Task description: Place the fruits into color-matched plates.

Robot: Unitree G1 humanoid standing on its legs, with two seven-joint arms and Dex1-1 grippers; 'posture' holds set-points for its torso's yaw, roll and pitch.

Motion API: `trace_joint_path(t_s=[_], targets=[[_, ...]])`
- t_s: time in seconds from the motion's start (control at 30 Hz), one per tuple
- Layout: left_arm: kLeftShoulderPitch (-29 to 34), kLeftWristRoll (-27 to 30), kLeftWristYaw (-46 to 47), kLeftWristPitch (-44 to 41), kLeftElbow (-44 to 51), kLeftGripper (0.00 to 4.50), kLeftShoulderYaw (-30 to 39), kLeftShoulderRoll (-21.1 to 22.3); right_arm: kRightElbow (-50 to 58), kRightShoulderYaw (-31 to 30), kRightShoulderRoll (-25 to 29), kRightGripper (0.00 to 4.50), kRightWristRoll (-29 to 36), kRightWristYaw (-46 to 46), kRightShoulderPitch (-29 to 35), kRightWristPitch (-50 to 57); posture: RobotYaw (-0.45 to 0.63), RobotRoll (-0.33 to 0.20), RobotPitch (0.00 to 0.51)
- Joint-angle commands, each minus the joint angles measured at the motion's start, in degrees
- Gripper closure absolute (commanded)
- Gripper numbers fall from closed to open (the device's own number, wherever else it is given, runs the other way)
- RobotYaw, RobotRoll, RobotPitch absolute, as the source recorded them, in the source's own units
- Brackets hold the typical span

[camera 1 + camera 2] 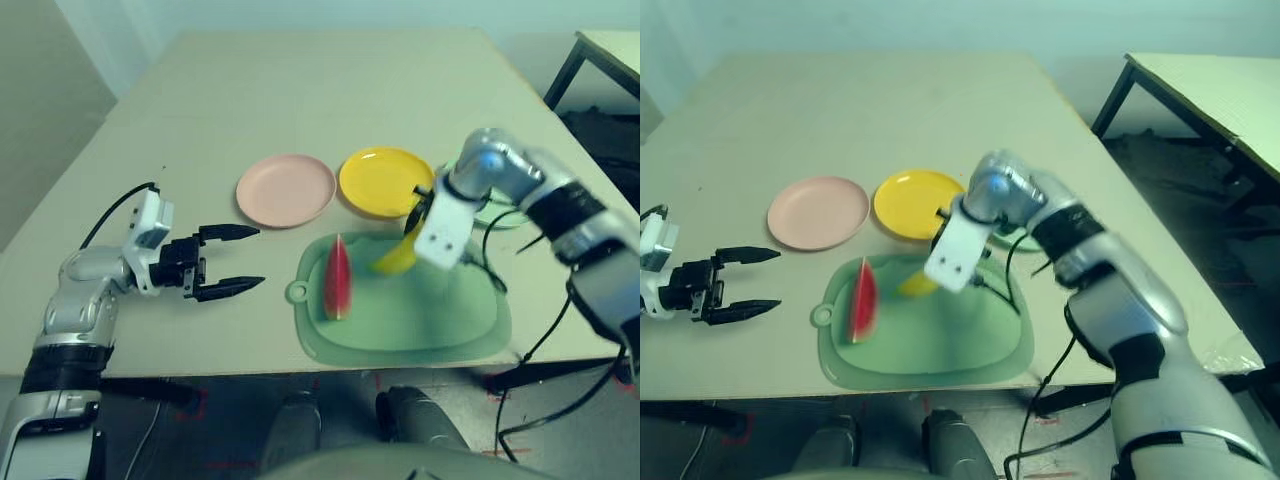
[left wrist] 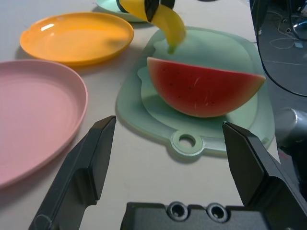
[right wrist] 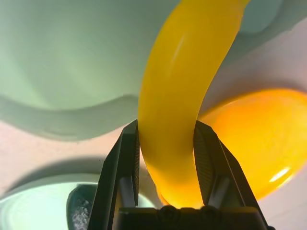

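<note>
Banana (image 3: 184,96): clamped between right gripper (image 3: 165,158) fingers, hanging above mat (image 1: 420,320) beside yellow plate (image 1: 385,182); left gripper (image 1: 240,258) wide, apart.

No writing, label, brand, number or sign can be read on anything in these views; the plates, fruits, mat and counter all carry plain, unmarked surfaces.

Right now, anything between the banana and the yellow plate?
Nothing visible. The right gripper holds the banana above the mat, and the yellow plate just beyond it lies bare.
</note>
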State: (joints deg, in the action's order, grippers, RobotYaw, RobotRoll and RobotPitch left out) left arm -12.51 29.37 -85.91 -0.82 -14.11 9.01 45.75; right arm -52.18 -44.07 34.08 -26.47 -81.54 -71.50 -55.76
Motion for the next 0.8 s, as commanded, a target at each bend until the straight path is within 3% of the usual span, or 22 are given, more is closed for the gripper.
trace_joint_path(t_s=[0.03,0.27,0.8], targets=[[0.4,0.0,0.1,-0.1,0.9,0.00,0.6,0.4,-4.8,-1.0,0.3,2.89,-3.0,0.9,-2.2,-4.6,-0.05,0.000,0.085],[1.0,0.0,0.5,0.4,0.8,0.00,0.8,0.1,-15.6,4.8,-7.4,2.89,-2.8,10.1,-7.1,6.5,-0.06,0.000,0.085],[1.6,0.1,0.7,0.5,0.3,0.00,2.0,0.5,-23.2,9.5,-13.2,2.89,-4.9,25.1,-8.2,24.8,-0.04,0.000,0.098]])
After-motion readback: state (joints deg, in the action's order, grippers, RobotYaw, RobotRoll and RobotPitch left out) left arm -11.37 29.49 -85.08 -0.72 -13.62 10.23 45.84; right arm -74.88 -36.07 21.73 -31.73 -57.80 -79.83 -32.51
